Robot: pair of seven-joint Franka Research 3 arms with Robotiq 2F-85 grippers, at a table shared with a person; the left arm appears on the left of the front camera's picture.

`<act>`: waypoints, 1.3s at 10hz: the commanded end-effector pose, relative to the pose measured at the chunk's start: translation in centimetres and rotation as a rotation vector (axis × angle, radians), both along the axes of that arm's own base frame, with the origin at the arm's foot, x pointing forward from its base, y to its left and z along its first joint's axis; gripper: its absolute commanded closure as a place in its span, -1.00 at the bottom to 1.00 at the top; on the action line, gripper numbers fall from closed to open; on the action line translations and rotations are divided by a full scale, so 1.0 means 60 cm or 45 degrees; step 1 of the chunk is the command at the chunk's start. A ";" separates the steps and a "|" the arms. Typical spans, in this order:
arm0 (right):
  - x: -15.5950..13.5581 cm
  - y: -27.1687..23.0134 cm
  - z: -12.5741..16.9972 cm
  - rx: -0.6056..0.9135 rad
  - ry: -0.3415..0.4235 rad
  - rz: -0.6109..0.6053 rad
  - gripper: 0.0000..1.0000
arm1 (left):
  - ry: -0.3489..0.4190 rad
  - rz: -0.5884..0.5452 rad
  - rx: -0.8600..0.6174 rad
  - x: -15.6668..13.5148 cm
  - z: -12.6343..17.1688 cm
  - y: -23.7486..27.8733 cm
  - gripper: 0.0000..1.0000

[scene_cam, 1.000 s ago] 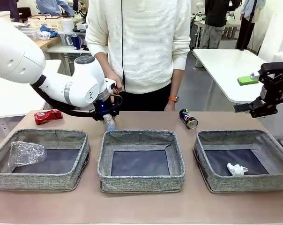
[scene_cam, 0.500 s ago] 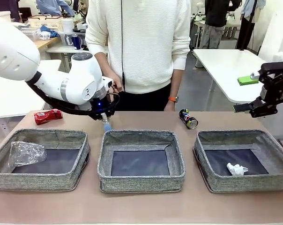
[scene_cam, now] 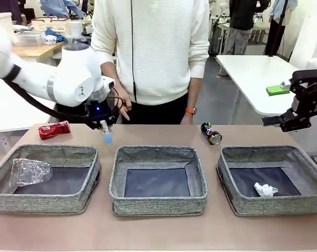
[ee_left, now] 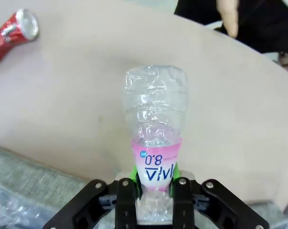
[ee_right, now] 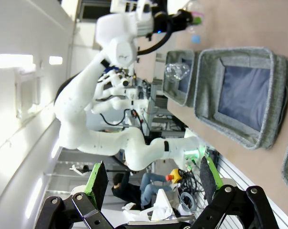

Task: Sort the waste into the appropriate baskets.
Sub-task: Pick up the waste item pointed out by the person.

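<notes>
My left gripper is shut on a small clear plastic bottle with a pink label, which is held about level above the table behind the gap between the left basket and the middle basket. The left wrist view has the bottle clamped near its neck by the left gripper. A red can lies at the far left and a dark printed can behind the right basket. A clear cup lies in the left basket, a paper wad in the right one. My right gripper hovers open at the far right.
A person in a white sweater stands at the far side, one hand hanging close to my left wrist. The red can and the person's hand also appear in the left wrist view. Bare table runs along the front edge.
My left gripper closed on the bottle, lifted it off the table and carried it leftwards, from behind the middle basket towards the left basket. The right arm stayed still.
</notes>
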State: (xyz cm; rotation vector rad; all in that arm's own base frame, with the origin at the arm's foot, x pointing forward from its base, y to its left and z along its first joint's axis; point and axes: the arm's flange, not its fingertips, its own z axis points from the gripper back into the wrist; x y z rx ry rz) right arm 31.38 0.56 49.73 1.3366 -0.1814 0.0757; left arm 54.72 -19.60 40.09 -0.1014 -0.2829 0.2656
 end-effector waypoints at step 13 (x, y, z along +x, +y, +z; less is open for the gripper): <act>0.001 0.001 0.003 0.026 -0.019 -0.001 -1.00 | -0.009 -0.223 -0.331 -0.361 0.312 -0.100 0.56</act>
